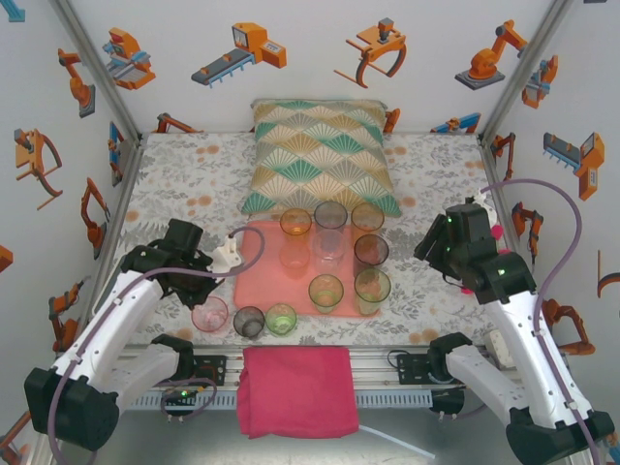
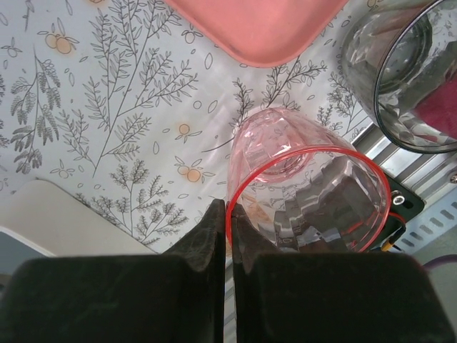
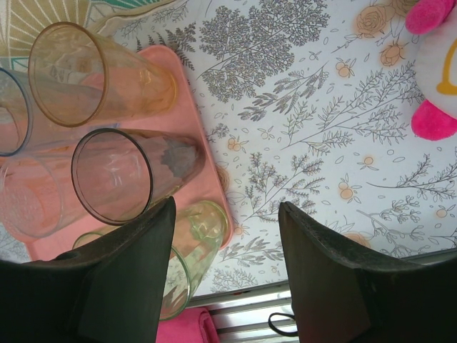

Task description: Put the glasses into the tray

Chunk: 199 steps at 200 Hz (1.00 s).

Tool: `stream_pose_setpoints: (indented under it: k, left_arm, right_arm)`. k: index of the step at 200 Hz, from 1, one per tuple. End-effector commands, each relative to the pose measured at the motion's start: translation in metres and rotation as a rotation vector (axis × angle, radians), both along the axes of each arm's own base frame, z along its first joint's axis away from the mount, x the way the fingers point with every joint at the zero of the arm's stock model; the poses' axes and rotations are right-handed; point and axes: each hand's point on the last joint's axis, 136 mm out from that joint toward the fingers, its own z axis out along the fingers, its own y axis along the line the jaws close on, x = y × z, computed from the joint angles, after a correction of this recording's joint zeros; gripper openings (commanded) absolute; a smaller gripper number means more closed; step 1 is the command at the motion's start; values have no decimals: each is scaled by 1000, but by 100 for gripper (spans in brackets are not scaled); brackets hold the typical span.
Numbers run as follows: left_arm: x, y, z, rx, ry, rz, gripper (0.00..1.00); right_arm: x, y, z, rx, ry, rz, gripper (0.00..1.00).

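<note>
The salmon-pink tray (image 1: 263, 281) lies mid-table with several glasses standing in it, among them an amber one (image 1: 295, 223), a smoky one (image 1: 371, 251) and a green one (image 1: 325, 291). Three glasses stand off the tray near the front edge: pink (image 1: 209, 314), smoky grey (image 1: 249, 322), green (image 1: 281, 319). My left gripper (image 2: 227, 211) is shut on the rim of the pink glass (image 2: 285, 143), one finger inside and one outside. My right gripper (image 3: 225, 207) hangs open over the bare cloth beside the tray's right rim (image 3: 214, 186), nothing between its fingers.
A fan-patterned cushion (image 1: 320, 155) lies behind the tray. A magenta folded cloth (image 1: 295, 387) hangs over the front rail. A white-and-pink plush toy (image 3: 435, 64) sits at the right. A white object (image 2: 57, 214) lies left of my left gripper. The smoky grey glass (image 2: 400, 71) stands close to the pink one.
</note>
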Motion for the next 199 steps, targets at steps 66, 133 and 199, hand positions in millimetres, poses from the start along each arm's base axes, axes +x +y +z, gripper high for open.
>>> stream_pose_setpoints:
  k: [66,133,199]
  left_arm:
    - [18,0,32,-24,-26,58,8]
    - [58,-6,65,-45,-89,71,8]
    - [95,-31,88,-141,-84,104,8]
  right_arm:
    - [1,-1,-1,8,-9,-8,56]
    - [2,-1,-1,9,-11,-8,56]
    - [2,-1,-1,8,-11,-9,56]
